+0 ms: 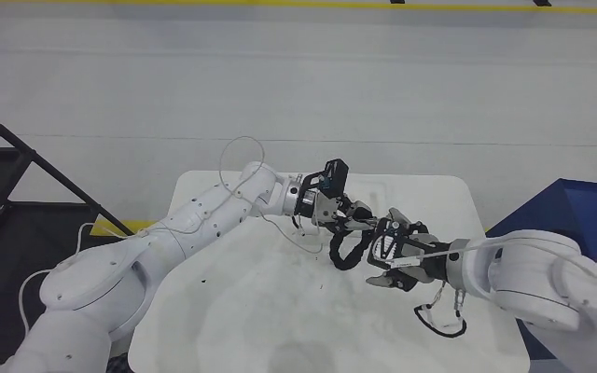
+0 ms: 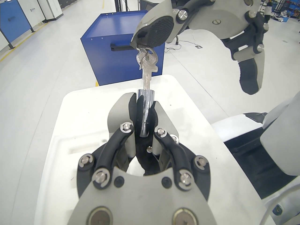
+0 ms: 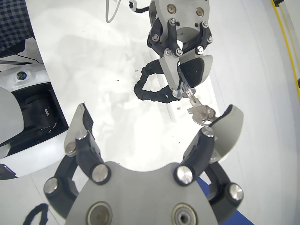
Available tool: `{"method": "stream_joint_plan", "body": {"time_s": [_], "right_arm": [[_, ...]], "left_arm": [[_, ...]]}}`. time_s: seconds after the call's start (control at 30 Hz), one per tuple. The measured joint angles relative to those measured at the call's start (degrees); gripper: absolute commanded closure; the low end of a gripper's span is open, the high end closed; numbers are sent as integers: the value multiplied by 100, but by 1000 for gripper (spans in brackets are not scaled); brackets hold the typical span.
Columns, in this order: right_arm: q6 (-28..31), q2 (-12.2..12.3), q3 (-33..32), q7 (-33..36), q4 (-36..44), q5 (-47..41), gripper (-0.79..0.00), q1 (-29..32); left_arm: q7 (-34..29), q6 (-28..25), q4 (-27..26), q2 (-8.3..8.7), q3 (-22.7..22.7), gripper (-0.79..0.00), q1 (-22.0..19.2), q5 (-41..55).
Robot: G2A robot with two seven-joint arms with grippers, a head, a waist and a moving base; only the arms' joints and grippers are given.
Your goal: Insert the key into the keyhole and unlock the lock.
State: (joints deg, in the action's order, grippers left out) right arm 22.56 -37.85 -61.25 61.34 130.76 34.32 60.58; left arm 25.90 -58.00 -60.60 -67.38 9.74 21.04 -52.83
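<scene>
Chrome lock cylinder (image 2: 147, 99) sits pinched between the pressed-together fingers of the left gripper (image 2: 143, 115), above the white table (image 1: 233, 308). The left wrist view shows the silver key (image 2: 147, 67) with its blade in the end of the cylinder and its head sticking out, a split ring (image 2: 141, 58) hanging at the head. The key's head lies against one ribbed pad (image 2: 155, 32) of the right gripper (image 3: 155, 118). That gripper's fingers are spread wide, the other finger well apart from the key.

The right wrist view adds a black sleeved cable loop (image 3: 145, 92) running from the lock and curving out below the left gripper. Whether it rests on the tabletop I cannot tell. In the top view the two arms meet over the table's far half, and the left gripper's body covers most of the lock.

Small dark specks (image 3: 116, 80) dot the tabletop. A blue cabinet (image 2: 117, 47) stands just beyond the table's end on a pale glossy floor (image 1: 373, 93), and a yellow line (image 1: 280, 5) crosses the floor farther off.
</scene>
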Motion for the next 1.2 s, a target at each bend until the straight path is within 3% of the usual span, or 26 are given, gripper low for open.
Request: {"method": "stream_joint_plan", "body": {"time_s": [0.77,1.2], "right_arm": [[-90,-103,48,68,-256,-515,-785,-120],[966,-47,-241,-28,-252,344,-785,-120]], "left_arm": [[844,0,266,-164,0,0,15,-933],[1265,0,127,-81,0,0,104,-1732]]}}
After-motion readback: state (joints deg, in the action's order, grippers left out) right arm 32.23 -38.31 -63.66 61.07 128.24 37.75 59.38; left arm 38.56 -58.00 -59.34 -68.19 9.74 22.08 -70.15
